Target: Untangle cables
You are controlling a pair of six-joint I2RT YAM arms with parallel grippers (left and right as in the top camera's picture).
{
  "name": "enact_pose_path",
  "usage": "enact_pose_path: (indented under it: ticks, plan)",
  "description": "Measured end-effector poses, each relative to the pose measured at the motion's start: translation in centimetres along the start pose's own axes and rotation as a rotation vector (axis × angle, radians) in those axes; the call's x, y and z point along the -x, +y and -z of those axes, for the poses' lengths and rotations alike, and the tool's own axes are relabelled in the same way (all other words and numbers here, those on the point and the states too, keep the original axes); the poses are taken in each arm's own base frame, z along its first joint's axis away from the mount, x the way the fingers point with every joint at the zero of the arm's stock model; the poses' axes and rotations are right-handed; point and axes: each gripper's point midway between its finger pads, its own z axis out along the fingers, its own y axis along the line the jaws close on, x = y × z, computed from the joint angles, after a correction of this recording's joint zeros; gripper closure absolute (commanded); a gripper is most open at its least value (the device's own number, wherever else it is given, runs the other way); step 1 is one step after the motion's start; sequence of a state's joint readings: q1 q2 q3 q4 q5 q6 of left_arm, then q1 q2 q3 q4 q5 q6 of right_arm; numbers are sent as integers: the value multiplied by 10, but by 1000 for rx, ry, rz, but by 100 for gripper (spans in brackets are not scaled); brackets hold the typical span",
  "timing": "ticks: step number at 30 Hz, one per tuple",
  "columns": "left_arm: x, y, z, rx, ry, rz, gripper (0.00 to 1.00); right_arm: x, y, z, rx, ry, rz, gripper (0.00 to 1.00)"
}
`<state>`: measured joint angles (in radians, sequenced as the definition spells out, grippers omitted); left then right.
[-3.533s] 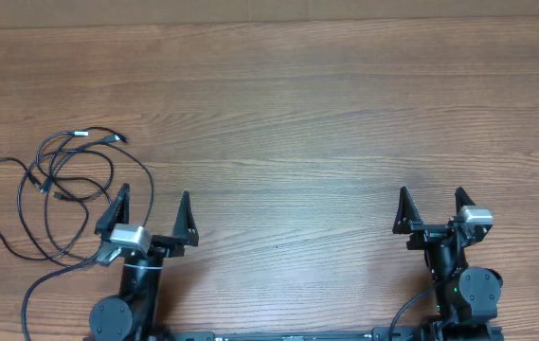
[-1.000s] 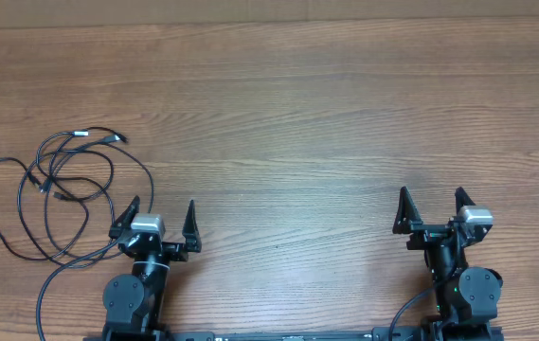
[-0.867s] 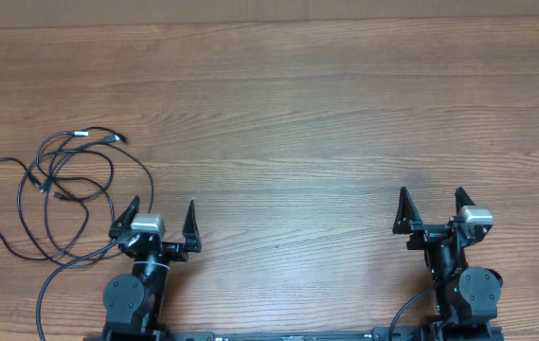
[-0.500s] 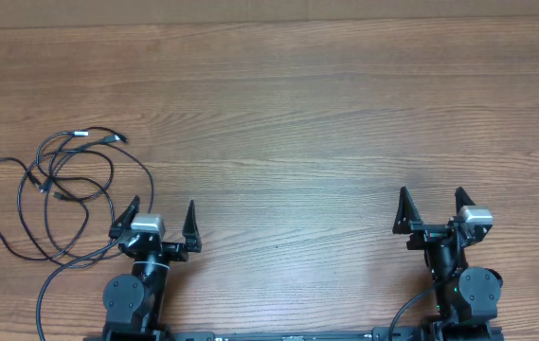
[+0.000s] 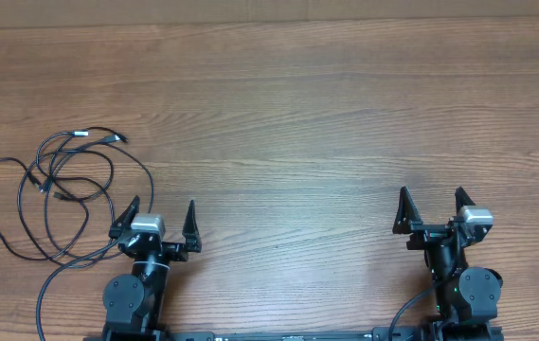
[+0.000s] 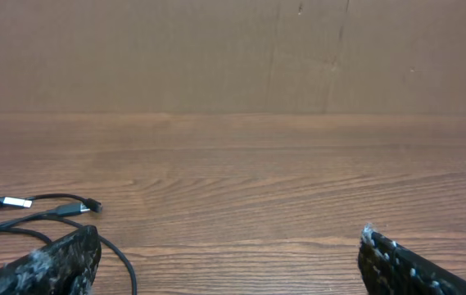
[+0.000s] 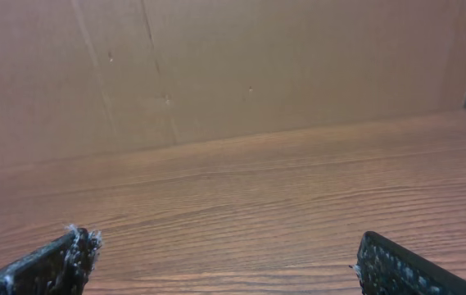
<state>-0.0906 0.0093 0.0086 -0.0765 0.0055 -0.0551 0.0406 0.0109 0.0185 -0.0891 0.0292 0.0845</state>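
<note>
Since the earliest overhead view, the left gripper (image 5: 163,206) had come down lower over the table and sat square to the table edge; over the last second nothing had shifted. Both sets of jaws stood wide apart and empty, the right gripper (image 5: 430,195) likewise parked at the near edge, well apart from the work.

Just left of the left gripper lay the cables (image 5: 61,196), thin black cords in loose overlapping loops on the table (image 5: 326,123). The gripper's own lead ran close beside the left finger and on toward the near edge past the arm's base. In the left wrist view a plug end and a curve of cord showed beside that finger. Beyond them was bare wood, then a brown cardboard wall (image 6: 216,57).

The risk, as I judged it, lay in the cable strand nearest the gripper: a reach made without minding it could catch it under the finger and drag the whole cluster. Pinching at a crossing could also gather several cords and pull the loops tighter.
</note>
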Motion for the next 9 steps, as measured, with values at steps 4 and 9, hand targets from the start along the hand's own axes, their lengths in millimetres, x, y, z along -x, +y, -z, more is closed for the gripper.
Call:
enact_pose_path:
  ticks: [4,9]
  plan:
    - [0,0,0,0,0,0,0,0,0,0,0,0,0,0]
    - [0,0,0,0,0,0,0,0,0,0,0,0,0,0]
